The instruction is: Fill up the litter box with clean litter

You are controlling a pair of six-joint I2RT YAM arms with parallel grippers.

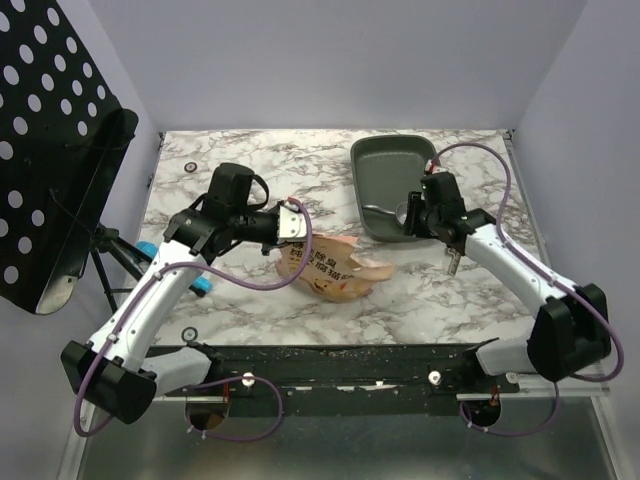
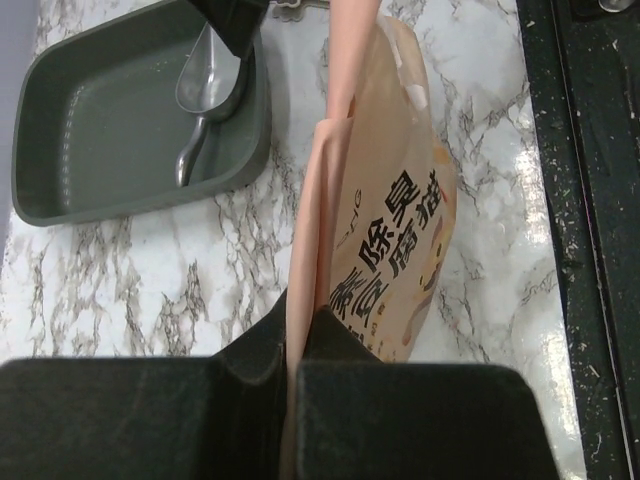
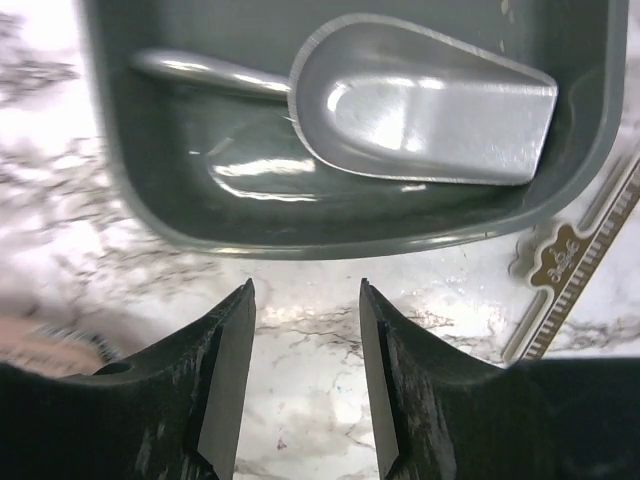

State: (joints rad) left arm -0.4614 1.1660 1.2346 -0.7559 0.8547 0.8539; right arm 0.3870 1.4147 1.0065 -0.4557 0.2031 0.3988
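1. The litter box (image 1: 392, 172) lies on the far right part of the surface (image 1: 250, 312), one long side turned toward the right arm.
2. A grey metal scoop (image 3: 430, 110) rests inside the litter box against its near wall, its handle pointing along the box floor.
3. The right jaws are spread with nothing between them. They hang over bare surface just outside the litter box's near rim, apart from it and level with the scoop.
4. The left jaws are pressed together, pinching the edge of an orange-tan printed bag (image 2: 390, 230).
5. The bag is held well apart from the litter box, on the side nearer the arm bases and toward the left arm. Its body hangs above the surface and its printed face is up.
6. The surface is white marble pattern with grey veins. A brown-and-cream ornamental sticker (image 3: 560, 260) sits just beside one corner of the litter box.
7. A black strip (image 1: 330, 365) runs along the surface's edge farthest from the litter box, where the arm bases stand.
8. Pale lilac-grey walls (image 1: 340, 60) close the space behind and beside the litter box. A black perforated panel (image 1: 45, 130) on a stand stands beyond the surface's opposite side.
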